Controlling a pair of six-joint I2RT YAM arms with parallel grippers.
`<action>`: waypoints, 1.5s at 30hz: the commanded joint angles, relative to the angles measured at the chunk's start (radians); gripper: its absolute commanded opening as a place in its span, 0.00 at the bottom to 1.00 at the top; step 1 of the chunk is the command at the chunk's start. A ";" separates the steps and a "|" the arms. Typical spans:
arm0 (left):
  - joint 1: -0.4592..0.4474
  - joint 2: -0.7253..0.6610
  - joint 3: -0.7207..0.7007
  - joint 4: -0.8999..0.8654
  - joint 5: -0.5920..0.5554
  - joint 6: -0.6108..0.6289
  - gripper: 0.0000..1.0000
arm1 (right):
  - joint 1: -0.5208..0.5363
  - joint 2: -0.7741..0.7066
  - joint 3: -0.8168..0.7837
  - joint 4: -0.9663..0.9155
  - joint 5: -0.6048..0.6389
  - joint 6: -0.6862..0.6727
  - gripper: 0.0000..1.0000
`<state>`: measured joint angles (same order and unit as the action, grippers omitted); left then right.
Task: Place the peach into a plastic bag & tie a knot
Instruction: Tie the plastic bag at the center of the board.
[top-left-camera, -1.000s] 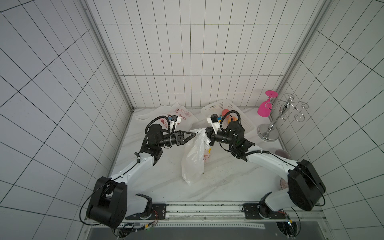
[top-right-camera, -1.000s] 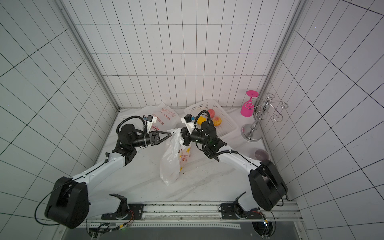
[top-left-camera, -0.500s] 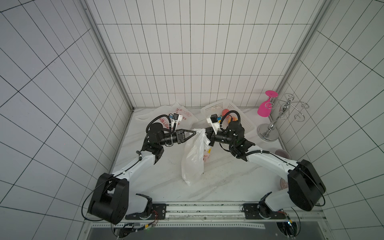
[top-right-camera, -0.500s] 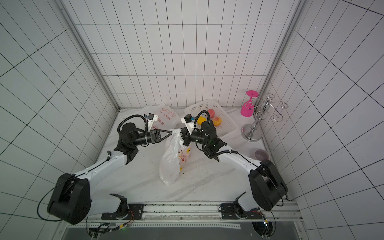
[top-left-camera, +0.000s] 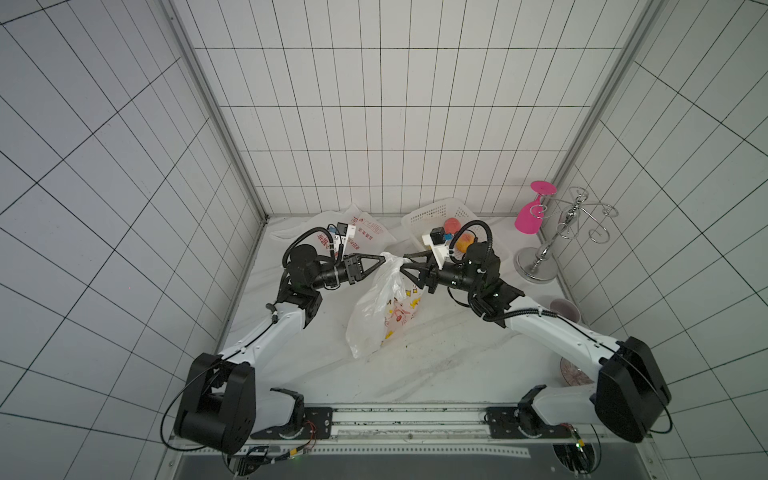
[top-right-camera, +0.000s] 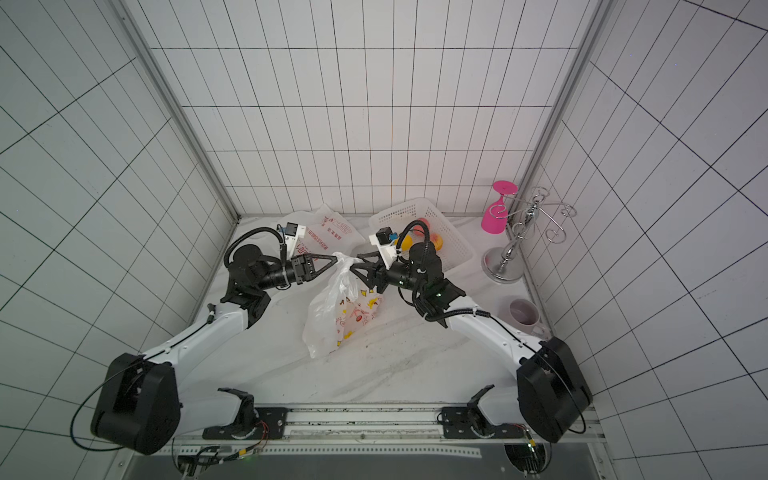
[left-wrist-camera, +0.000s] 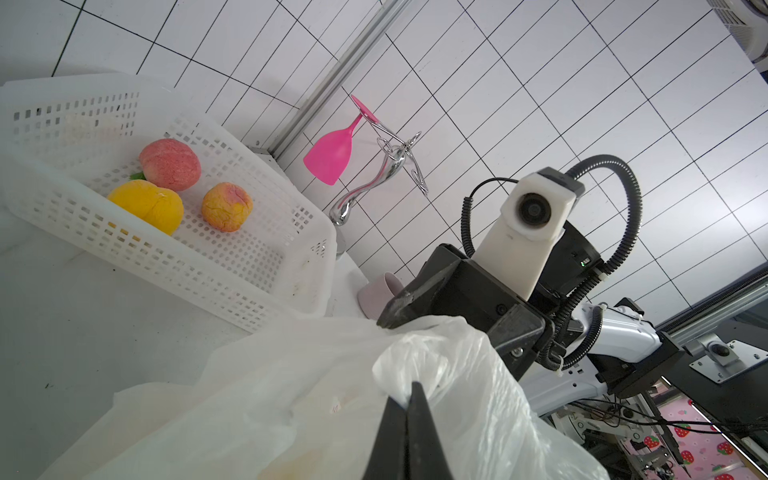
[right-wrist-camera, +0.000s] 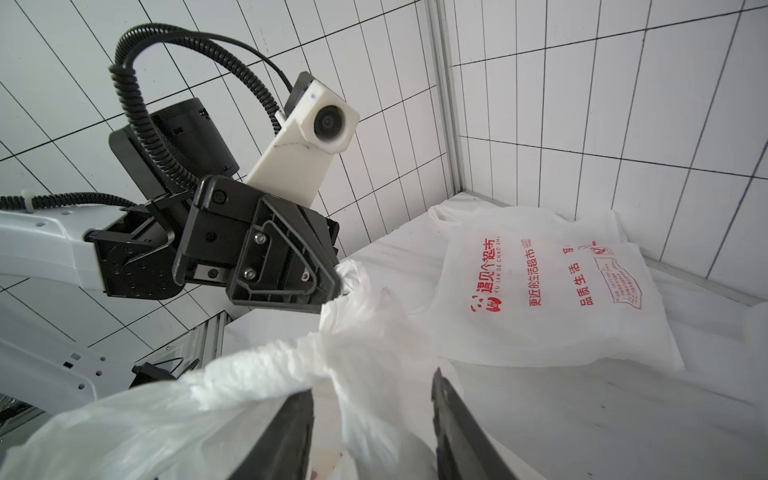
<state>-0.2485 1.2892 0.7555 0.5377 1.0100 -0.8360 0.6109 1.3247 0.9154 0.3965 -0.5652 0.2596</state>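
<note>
white tiled booth, marble bench (top-left-camera: 436, 374); plastic bag (top-left-camera: 374, 316) stands mid-bench, long axis running up to its bunched neck between both arms. left end effector (top-left-camera: 384, 258) pinched shut on that neck; right end effector (right-wrist-camera: 370, 415) just opposite, jaws apart, film loose between them. peach inside: can't tell.

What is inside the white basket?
Three fruits: a pink peach, a yellow one and an orange one. In both top views the right arm covers part of the basket.
</note>
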 joint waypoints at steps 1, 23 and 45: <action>0.004 -0.029 0.019 -0.030 -0.031 0.032 0.00 | -0.006 -0.114 -0.005 -0.267 0.173 0.079 0.50; -0.014 -0.066 0.022 -0.133 -0.119 0.105 0.00 | 0.275 0.055 0.690 -1.164 0.389 0.390 0.65; 0.074 -0.091 0.022 -0.207 -0.129 0.101 0.00 | 0.207 -0.002 0.558 -1.095 0.322 0.391 0.00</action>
<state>-0.2176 1.2297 0.7647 0.3733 0.9016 -0.7357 0.8551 1.3941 1.5280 -0.7143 -0.2150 0.6430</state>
